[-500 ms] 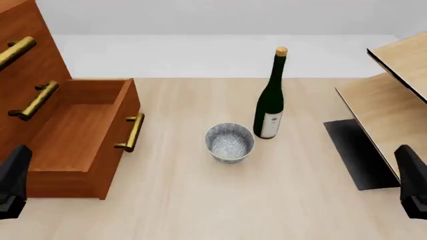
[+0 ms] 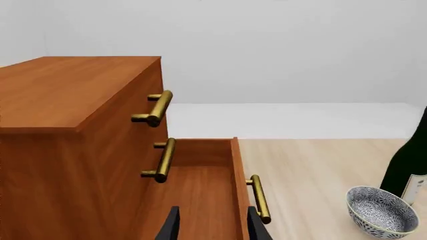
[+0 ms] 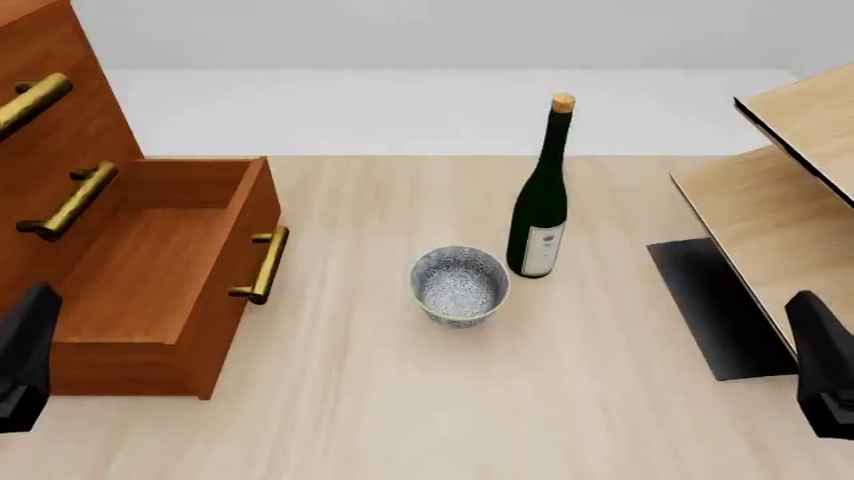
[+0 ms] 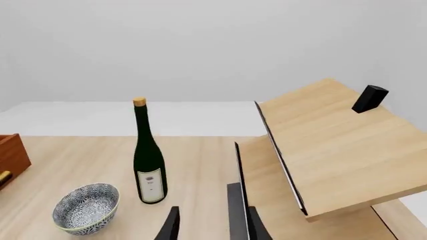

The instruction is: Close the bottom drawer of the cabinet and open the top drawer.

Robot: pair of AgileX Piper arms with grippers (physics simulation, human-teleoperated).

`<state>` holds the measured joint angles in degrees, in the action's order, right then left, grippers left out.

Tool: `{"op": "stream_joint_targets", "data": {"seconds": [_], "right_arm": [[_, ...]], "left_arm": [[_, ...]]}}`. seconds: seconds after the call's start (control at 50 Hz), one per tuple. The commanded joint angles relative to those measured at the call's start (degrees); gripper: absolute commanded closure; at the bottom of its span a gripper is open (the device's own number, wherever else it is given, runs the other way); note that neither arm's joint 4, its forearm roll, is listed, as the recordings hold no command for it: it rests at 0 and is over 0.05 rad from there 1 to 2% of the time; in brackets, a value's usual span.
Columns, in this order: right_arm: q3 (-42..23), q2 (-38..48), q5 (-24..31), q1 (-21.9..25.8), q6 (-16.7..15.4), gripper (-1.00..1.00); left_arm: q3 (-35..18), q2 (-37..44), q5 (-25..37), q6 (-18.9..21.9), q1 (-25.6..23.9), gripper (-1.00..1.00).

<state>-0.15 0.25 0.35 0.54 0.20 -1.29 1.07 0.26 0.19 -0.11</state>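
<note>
The cabinet (image 3: 80,140) stands at the left of the table, with three brass bar handles down its front. The bottom drawer (image 3: 147,270) is pulled far out and its box shows nothing inside; its handle (image 3: 260,265) faces the table's middle. The top drawer (image 3: 60,60) sits flush, and so does the middle one. My left gripper (image 3: 30,330) hangs low beside the open drawer's near corner, apart from it. In the left wrist view the left gripper (image 2: 213,227) is open above the bottom drawer (image 2: 193,195). My right gripper (image 3: 817,330) (image 4: 213,227) is open at the far right.
A dark green wine bottle (image 3: 541,200) stands mid-table with a patterned grey bowl (image 3: 459,285) just in front of it. A pale wood shelf unit (image 3: 781,190) with a black panel (image 3: 714,305) at its foot fills the right side.
Both grippers have shifted by only a few pixels. The drawers, the bottle and the bowl stand as before.
</note>
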Motion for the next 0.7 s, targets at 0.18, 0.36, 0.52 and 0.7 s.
{"op": "stream_joint_targets", "data": {"seconds": [0.18, 0.36, 0.52, 0.7], "right_arm": [[0.01, 0.01, -0.01, -0.13, -0.14, -1.0], [-0.01, 0.03, 0.0, -0.17, -0.18, -1.0], [0.01, 0.06, 0.01, 0.01, -0.2, -1.0], [0.01, 0.04, -0.08, -0.03, -0.14, -1.0]], "left_arm": [[-14.28, 6.84, 3.87, -2.71, -4.24, -1.0], [-22.19, 18.75, 4.44, -6.16, -7.99, -1.0], [-28.08, 29.41, 7.31, -9.97, -12.24, -1.0], [-31.99, 38.18, 11.85, -11.62, -19.13, -1.0]]}}
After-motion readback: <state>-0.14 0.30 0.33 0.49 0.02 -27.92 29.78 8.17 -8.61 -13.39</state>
